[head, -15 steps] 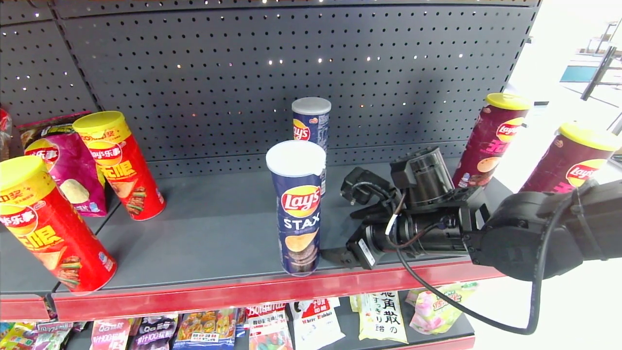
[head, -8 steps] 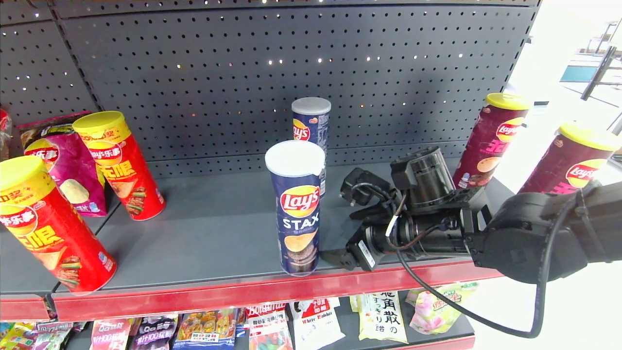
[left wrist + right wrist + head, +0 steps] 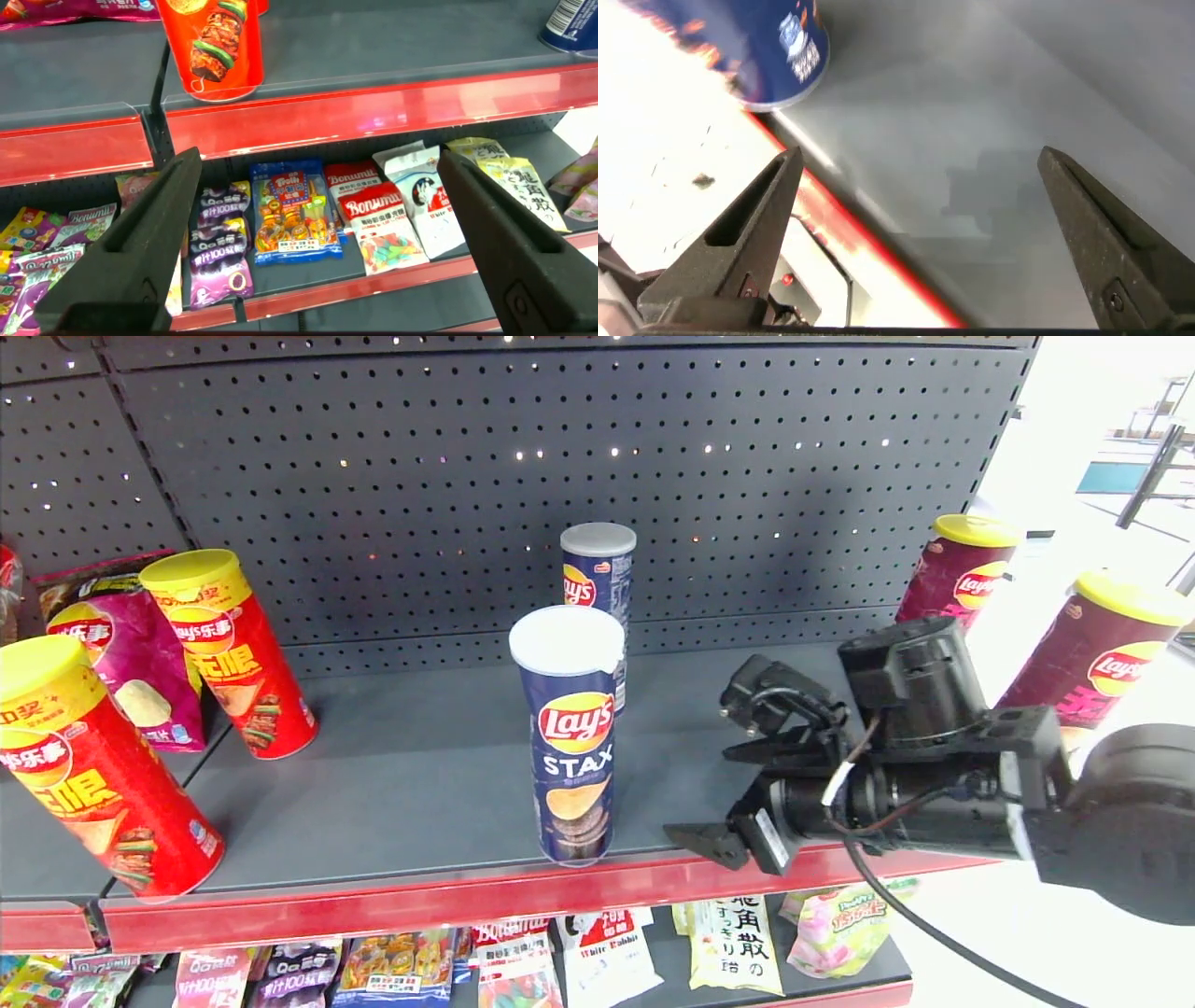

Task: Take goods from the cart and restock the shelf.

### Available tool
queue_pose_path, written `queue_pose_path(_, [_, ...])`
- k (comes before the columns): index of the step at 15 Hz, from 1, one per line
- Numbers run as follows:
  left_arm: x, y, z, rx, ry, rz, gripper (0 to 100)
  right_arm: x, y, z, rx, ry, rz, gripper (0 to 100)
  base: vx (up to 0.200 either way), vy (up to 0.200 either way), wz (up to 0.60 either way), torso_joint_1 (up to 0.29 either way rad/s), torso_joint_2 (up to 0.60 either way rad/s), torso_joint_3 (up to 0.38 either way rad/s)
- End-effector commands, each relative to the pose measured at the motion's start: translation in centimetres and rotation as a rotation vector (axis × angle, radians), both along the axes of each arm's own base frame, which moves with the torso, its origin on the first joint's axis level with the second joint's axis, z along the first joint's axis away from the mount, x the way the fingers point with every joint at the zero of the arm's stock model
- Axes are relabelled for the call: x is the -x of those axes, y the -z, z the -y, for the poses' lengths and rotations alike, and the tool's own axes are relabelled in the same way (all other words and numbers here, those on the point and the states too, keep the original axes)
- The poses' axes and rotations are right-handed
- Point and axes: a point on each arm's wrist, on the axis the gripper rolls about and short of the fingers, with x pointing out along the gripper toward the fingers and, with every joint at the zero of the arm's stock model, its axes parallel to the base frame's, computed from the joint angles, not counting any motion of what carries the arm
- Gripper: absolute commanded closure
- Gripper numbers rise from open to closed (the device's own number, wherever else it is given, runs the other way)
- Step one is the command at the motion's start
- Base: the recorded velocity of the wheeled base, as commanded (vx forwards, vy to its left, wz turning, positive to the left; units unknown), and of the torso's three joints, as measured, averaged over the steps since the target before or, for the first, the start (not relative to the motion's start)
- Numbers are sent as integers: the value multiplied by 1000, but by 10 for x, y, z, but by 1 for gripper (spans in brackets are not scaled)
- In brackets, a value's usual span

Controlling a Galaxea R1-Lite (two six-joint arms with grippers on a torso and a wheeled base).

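Front can: a dark blue cylindrical cardboard chip can (image 3: 569,737) with a flat white plastic lid is stood upright at the shelf's front, just behind the red lip.
Rear can: a matching blue can with a grey lid (image 3: 597,569) is set behind it.
Shelf: a smooth grey metal shelf (image 3: 420,775) is backed by a perforated dark panel (image 3: 467,476).
Right end effector (image 3: 910,247): its black wedge-shaped fingers are spread wide and empty, near the front can but apart from it.
Left end effector (image 3: 318,243): spread wide and empty, faced toward glossy snack packets (image 3: 290,210) laid on the lower shelf.
Neighbours: red cans with yellow lids (image 3: 229,649) are ranged left, maroon cans with yellow lids (image 3: 1102,644) right.
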Motion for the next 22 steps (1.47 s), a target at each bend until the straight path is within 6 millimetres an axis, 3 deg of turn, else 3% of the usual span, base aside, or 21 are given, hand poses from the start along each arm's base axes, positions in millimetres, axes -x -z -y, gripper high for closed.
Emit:
queue_pose_path(1, [0,0,0,0,-1,-2,0,50,-25,41,-71,34,64,0,0,0,0,0,0,0])
queue_pose_path(5, [0,0,0,0,-1,-2,0,128,-14,100,-128,18,137,0,0,0,0,0,0,0])
queue_pose_path(8, [0,0,0,0,1,-2,0,163,-2,129,-179,27,200,0,0,0,0,0,0,0])
queue_pose_path(9, [0,0,0,0,-1,-2,0,179,8,150,-206,136,261,0,0,0,0,0,0,0])
queue_pose_path(11, [0,0,0,0,-1,-2,0,202,32,172,-215,377,338,0,0,0,0,0,0,0])
queue_pose_path(14, [0,0,0,0,-1,-2,0,231,80,185,-216,775,375,0,0,0,0,0,0,0])
queue_pose_path(19, [0,0,0,0,-1,-2,0,252,83,184,-321,871,486,0,0,0,0,0,0,0])
queue_pose_path(22, [0,0,0,0,-1,-2,0,252,83,185,-349,943,487,0,0,0,0,0,0,0])
